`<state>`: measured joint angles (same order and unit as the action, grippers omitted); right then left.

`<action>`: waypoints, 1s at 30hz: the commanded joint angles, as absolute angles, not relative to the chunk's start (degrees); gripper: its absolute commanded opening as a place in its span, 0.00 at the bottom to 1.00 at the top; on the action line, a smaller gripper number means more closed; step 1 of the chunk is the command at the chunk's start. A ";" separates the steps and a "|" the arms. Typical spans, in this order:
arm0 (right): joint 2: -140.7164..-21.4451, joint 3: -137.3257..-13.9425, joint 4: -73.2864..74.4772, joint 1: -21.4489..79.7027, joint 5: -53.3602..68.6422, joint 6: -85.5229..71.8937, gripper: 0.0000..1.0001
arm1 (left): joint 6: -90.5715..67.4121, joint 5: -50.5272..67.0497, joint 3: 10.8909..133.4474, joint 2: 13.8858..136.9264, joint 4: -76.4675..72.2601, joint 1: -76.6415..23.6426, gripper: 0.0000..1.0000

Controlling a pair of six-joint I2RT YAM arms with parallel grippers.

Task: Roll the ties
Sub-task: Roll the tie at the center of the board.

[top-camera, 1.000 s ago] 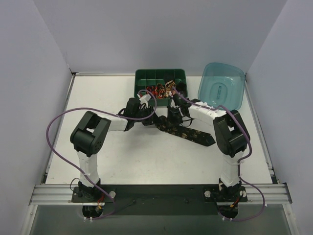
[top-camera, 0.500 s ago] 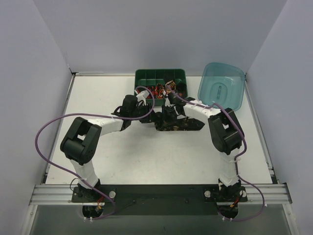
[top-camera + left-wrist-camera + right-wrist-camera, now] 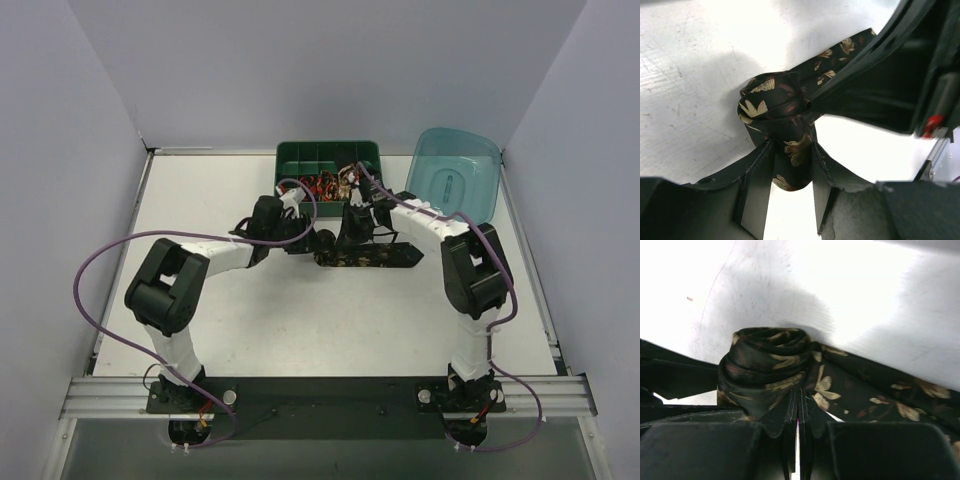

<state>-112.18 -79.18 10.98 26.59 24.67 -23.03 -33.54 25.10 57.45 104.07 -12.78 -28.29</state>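
Pinching the half-rolled tie (image 3: 372, 257) from both sides: the left gripper (image 3: 790, 167) is clamped on the fabric under the coil, and the right gripper (image 3: 799, 412) is squeezed tight on the coil's edge. The tie lies on the table (image 3: 200, 300) just in front of the green tray (image 3: 300, 156), with its flat end trailing off to the tray's right.

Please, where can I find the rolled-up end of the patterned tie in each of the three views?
Top external: the coil is at picture centre, at the strip's left end.
Left wrist: the coil is left of centre, slightly above the middle.
Right wrist: the coil is left of centre, at mid-height.
Shared landmark: the tie, its flat strip leaving the coil.
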 commanded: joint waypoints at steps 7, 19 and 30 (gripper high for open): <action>-111.96 -77.43 12.57 24.87 24.26 -23.38 0.00 | -28.83 18.90 66.62 104.85 -3.43 -31.90 0.47; -114.87 -77.17 11.69 25.67 25.84 -24.43 0.00 | -26.63 16.61 72.86 108.71 2.81 -35.86 0.50; -106.97 -72.69 16.61 23.03 23.38 -24.08 0.00 | -25.23 13.10 78.65 112.15 8.16 -38.58 0.53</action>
